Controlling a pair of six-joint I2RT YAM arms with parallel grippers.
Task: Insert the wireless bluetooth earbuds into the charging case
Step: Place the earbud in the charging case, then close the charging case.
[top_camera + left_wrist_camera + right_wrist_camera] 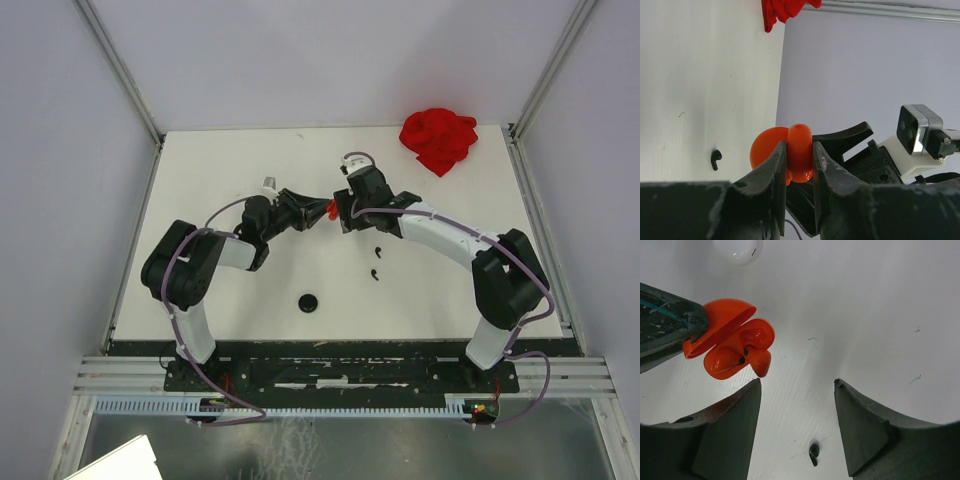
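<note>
Left claw clenches the open red case (no earbud in it), ten o'clock from the released right claw.

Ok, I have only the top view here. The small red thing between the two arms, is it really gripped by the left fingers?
Observer: Yes. In the left wrist view the left fingers are shut on the red case, clamping one half of it.
Operator: And is the case open or closed?
Observer: Open. The right wrist view shows its two halves spread apart, with no earbud in the lower half.
</note>
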